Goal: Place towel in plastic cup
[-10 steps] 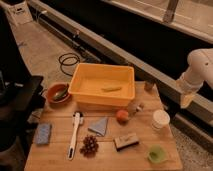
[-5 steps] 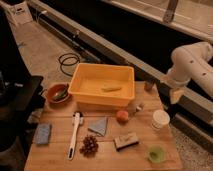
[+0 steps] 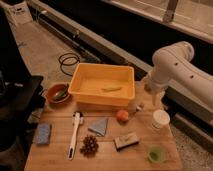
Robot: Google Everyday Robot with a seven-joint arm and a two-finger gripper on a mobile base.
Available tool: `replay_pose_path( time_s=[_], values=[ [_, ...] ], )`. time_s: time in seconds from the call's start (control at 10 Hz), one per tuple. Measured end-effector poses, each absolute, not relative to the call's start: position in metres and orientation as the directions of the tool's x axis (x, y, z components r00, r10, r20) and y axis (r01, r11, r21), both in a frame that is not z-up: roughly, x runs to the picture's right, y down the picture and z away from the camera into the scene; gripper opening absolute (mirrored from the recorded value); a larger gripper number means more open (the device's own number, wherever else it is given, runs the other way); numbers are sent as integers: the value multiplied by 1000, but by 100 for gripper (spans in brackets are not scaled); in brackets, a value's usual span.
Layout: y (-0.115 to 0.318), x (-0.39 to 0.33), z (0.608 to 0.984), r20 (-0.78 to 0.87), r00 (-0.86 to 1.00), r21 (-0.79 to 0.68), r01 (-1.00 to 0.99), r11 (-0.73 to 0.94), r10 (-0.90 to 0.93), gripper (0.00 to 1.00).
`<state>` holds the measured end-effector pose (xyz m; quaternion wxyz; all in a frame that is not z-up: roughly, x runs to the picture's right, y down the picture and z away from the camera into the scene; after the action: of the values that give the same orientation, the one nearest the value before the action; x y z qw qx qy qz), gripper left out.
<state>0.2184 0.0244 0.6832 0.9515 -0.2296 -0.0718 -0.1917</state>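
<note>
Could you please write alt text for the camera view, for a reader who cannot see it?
A white robot arm's gripper hangs over the right rear edge of the wooden table, near a white cup. The grey-blue towel lies mid-table in front of a yellow tub; the green plastic cup stands at the front right corner.

This is looking like a robotics test lab: a wooden table (image 3: pixel 55 156) is sitting on speckled flooring (image 3: pixel 42 47), a black cable (image 3: pixel 70 62) is lying coiled there, and the gripper (image 3: pixel 153 100) is hanging by the table's right edge
</note>
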Motion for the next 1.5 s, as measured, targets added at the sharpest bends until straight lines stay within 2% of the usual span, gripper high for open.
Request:
replay_pose_path(
  time_s=[0.3,0.5,0.8,1.2,1.5],
  values=[
    [24,219,684,222,914,-410,404,818,-340,76],
    [22,207,684,224,885,-397,465,791,-408,76],
    [32,146,686,279,808,-356,590,725,-520,76],
    [74,49,712,383,699,-318,713,625,-604,76],
    [113,8,732,487,642,-296,759,579,-592,76]
  ],
)
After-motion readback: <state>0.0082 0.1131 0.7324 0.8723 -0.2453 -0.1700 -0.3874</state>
